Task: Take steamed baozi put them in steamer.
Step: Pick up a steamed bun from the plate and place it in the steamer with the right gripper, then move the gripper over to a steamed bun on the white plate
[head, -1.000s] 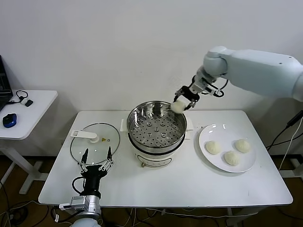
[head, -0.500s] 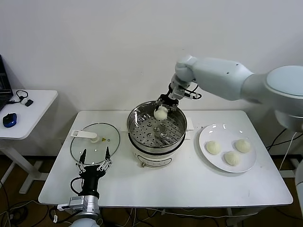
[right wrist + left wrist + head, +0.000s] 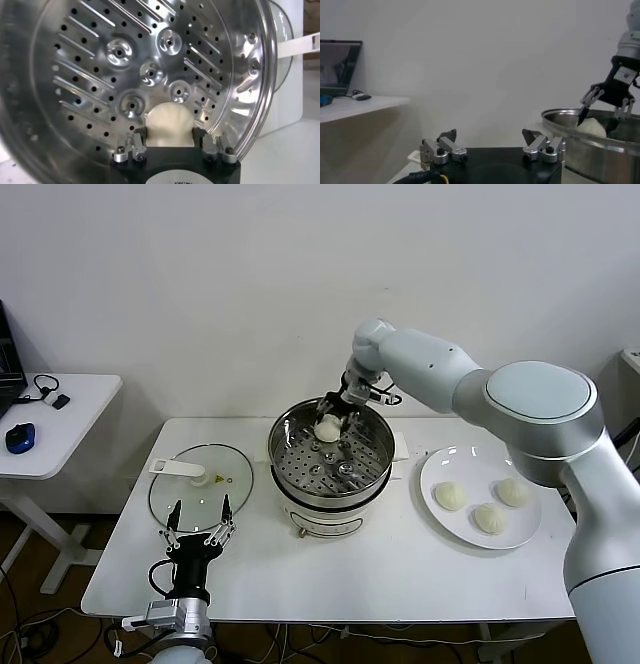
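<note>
Right now one steamed baozi (image 3: 327, 427) hangs dome-up over the far side of the steamer (image 3: 331, 456), just inside its rim and above the perforated basket (image 3: 145, 65); it is round, so no long axis shows. The right gripper (image 3: 332, 412) reaches down into the pot from the far side with its fingers (image 3: 136, 145) narrowed on either flank of that bun, gripping it. From the right wrist view the bun (image 3: 169, 125) sits squarely between the two finger bases, with the holed steel floor beyond it. Three more buns (image 3: 488, 506) lie on the white plate (image 3: 440, 474) to the right of the steamer, close together but apart from one another. The left gripper (image 3: 199, 529) is parked well above the near edge of the white table (image 3: 400, 574), fingers spread wide and holding nothing, just in front of the glass lid (image 3: 200, 484) lying flat to the steamer's left. A plain white wall (image 3: 200, 284) stands behind, and a small side table (image 3: 70, 424) with a blue mouse (image 3: 20, 438) sits further left.
</note>
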